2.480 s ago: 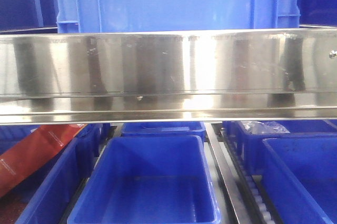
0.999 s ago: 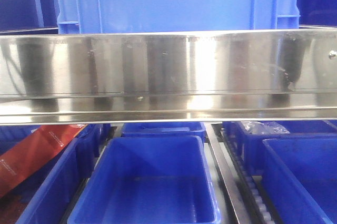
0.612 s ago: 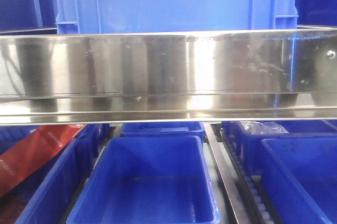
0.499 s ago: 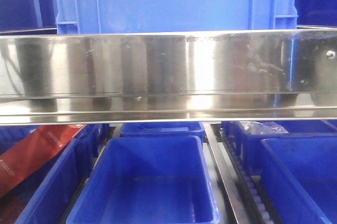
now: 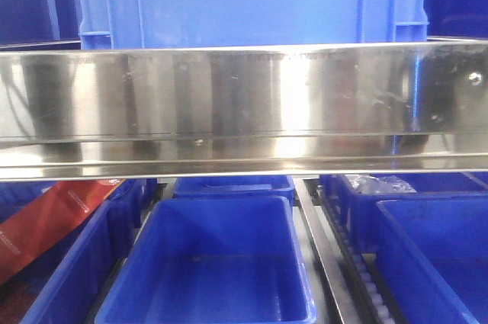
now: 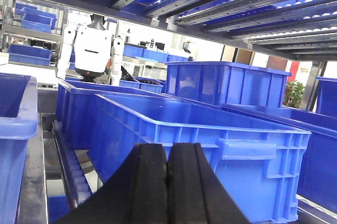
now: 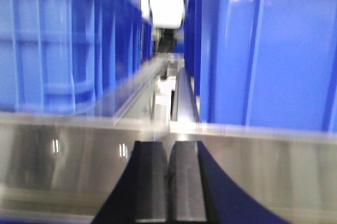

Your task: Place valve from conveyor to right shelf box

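A: What has changed in the last moments?

B: Very little. In the front view everything has slid slightly left compared with 2.5 s ago: the upper crate (image 5: 252, 0), the steel rail (image 5: 244, 107) and the boxes below it. I read that as the base or camera creeping sideways along the shelf, not as any handling.

A: And the grippers?

B: The left gripper (image 6: 168, 182) is clenched, its 2 black pads pressed together with nothing between them. The right gripper (image 7: 168, 179) is the same, closed on nothing, facing a steel rail (image 7: 253, 163) with blue crates behind.

A: So where is the valve?

B: Not in any view, and neither is the conveyor. With both grippers empty, my judgement is that the pick has not happened, or that the robot is only positioning at the shelf.

A: Which box is the target?

B: I cannot tell. Under the rail there is an empty middle box (image 5: 210, 263), a right box (image 5: 438, 255) cut by the frame edge, and a left box (image 5: 72, 263) holding a red packet (image 5: 46, 221). A clear bag (image 5: 377, 183) lies in a box behind.

A: Anything else unclear?

B: The right wrist view is blurred, and the rail hides the shelf's depth.
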Robot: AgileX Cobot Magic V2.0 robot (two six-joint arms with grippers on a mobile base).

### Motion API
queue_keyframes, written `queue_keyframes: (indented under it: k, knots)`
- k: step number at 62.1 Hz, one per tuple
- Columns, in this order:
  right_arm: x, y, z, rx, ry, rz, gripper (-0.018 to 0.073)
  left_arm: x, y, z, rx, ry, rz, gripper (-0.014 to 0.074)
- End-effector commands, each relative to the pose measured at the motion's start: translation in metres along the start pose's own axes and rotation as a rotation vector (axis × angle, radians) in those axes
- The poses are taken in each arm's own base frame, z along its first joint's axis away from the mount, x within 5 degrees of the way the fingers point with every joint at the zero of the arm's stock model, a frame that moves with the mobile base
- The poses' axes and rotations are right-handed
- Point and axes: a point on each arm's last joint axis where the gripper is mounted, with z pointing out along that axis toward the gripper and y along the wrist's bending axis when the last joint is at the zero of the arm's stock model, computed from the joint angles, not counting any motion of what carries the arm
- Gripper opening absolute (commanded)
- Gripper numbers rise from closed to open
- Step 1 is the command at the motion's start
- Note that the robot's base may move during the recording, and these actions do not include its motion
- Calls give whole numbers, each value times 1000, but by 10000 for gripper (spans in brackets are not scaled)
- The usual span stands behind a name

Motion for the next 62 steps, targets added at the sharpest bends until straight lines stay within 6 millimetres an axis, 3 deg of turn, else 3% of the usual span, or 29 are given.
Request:
queue_keyframes:
  k: [1,62]
  knots:
    - [1,0,-1,3,25,-12,-167,-2,0,-1,2,-23,-14,-111]
    - [-6,0,-1,8,-50,-12,-167,-2,0,-1,2,-23,-14,-111]
